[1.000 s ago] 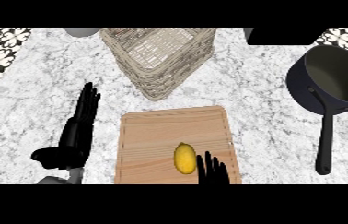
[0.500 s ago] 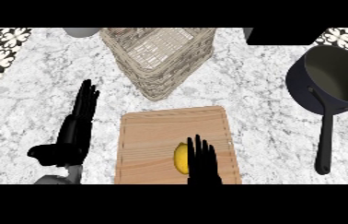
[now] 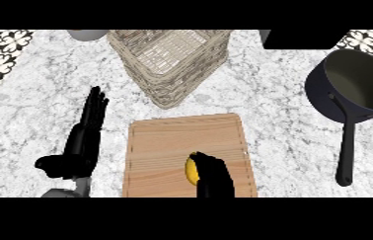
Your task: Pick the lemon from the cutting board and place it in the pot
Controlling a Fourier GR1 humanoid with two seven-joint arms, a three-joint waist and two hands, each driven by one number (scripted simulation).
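Lemon first: curling the right hand round it on the cutting board, not yet lifting it or carrying it to the pot.

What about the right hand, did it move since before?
Yes. The right hand slid left over the board, from beside the lemon to on top of it, and its fingers now curl over it.
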